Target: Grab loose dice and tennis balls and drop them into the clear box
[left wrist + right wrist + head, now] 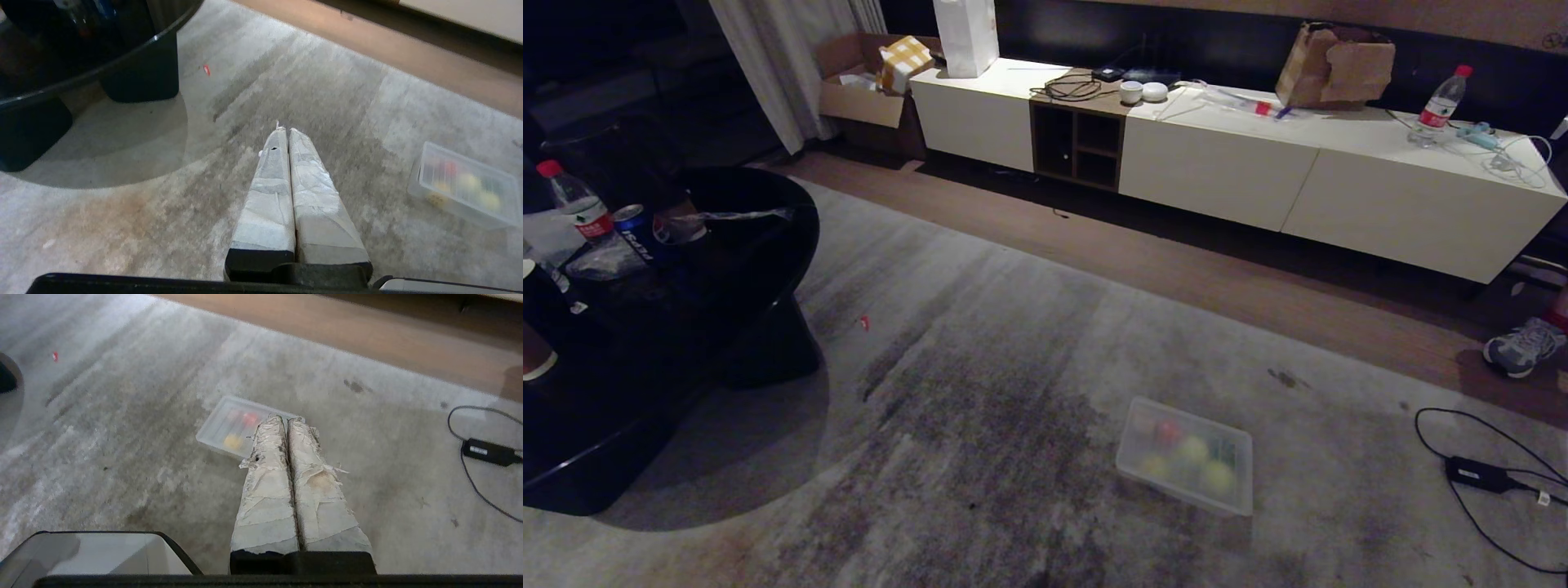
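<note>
Two tennis balls (1205,465), yellow-green, lie inside the clear box (1184,455) on the grey rug (980,392) before you, with a red die (1168,431) and a yellow die (1153,467) showing blurred through its wall; anything else in it is too blurred to tell. To your left stands a black round surface (727,269) carrying a water bottle (574,206) and a blue can (633,233), its dark base planted on the rug. A small red scrap (864,323) lies on the rug between that base and the box. A black power adapter (1476,474) with its looping cable rests at the rug's right edge, a grey sneaker (1523,346) beyond it on the wooden floor, and a long white cabinet (1298,163) lines the far wall.

Only the head view gives you the whole cabinet and the sneaker; neither arm appears there. The wrist views alone show the arms. The left gripper (285,131) hangs above bare rug, taped fingers pressed together on nothing, the box well off to its side. The right gripper (286,419) is likewise closed and empty, its tips overlapping the box's far corner in that view.
</note>
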You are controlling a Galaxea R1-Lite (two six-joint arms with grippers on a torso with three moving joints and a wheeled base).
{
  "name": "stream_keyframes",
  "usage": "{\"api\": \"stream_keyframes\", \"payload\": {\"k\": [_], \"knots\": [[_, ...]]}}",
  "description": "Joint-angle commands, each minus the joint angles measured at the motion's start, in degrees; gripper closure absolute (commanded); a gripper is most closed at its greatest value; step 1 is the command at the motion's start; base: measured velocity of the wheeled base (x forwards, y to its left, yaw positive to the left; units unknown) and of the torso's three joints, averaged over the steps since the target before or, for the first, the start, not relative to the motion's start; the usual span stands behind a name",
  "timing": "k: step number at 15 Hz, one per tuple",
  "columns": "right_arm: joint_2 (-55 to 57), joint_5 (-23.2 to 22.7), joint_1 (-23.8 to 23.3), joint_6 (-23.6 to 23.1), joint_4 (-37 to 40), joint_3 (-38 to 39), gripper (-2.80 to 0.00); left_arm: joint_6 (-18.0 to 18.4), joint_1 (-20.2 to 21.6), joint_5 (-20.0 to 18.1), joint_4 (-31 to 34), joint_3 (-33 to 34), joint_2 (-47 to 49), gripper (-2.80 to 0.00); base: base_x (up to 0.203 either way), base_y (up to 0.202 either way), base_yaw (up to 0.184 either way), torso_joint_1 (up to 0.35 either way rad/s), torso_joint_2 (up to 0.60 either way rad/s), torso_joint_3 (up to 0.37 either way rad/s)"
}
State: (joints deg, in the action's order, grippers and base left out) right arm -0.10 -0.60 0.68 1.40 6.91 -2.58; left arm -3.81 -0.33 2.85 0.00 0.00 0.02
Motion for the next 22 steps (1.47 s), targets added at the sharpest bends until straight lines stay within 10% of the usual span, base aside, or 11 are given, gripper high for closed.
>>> {"api": "stream_keyframes", "payload": {"k": [1,22], "knots": [[0.1,-0.02,0.02,0.0,0.03,0.03,0.0,-0.1,-0.02,0.05,0.0,0.09,0.06,0.0,0.0,0.0,0.0,0.002,0.0,0.199],[0.1,0.07,0.02,0.09,0.03,0.02,0.0,0.56,-0.02,-0.04,0.09,0.09,0.06,0.0,0.0,0.0,0.0,0.003,0.0,0.154]]}}
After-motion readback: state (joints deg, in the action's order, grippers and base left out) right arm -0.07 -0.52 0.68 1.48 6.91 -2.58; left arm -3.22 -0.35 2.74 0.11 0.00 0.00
